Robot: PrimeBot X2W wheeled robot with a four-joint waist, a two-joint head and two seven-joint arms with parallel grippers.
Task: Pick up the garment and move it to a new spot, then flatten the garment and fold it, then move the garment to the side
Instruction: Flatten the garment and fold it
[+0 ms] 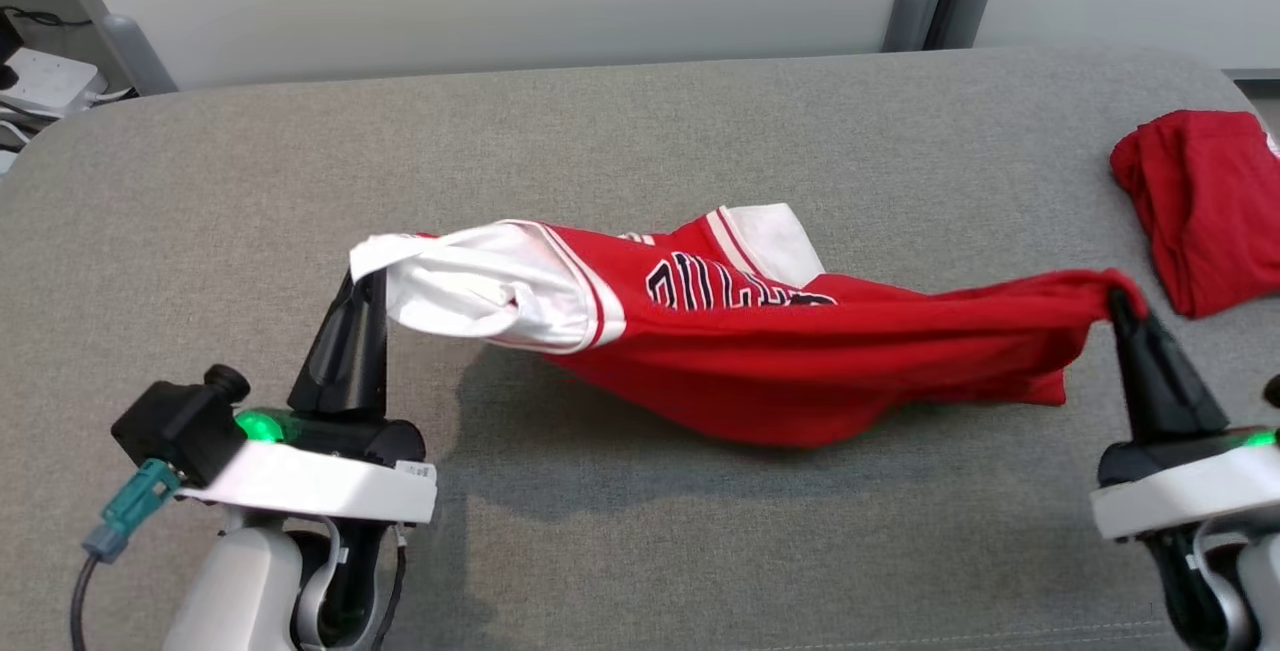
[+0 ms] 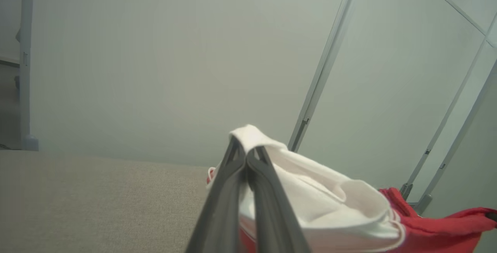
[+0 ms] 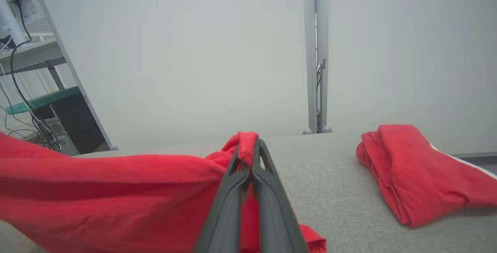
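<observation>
Left fingers point(image 1: 345, 351) pinch the garment's point(image 1: 800, 361) white end, right fingers point(image 1: 1150, 371) its red end, middle seemingly sagging.

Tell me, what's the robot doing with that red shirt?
The robot is holding a red and white jersey stretched out between its two hands. Its left gripper is pinched shut on the white end, and its right gripper is pinched shut on the red end. The middle sags down toward the grey table. It is not flattened or folded yet. Another red garment lies folded at the table's right edge.
</observation>
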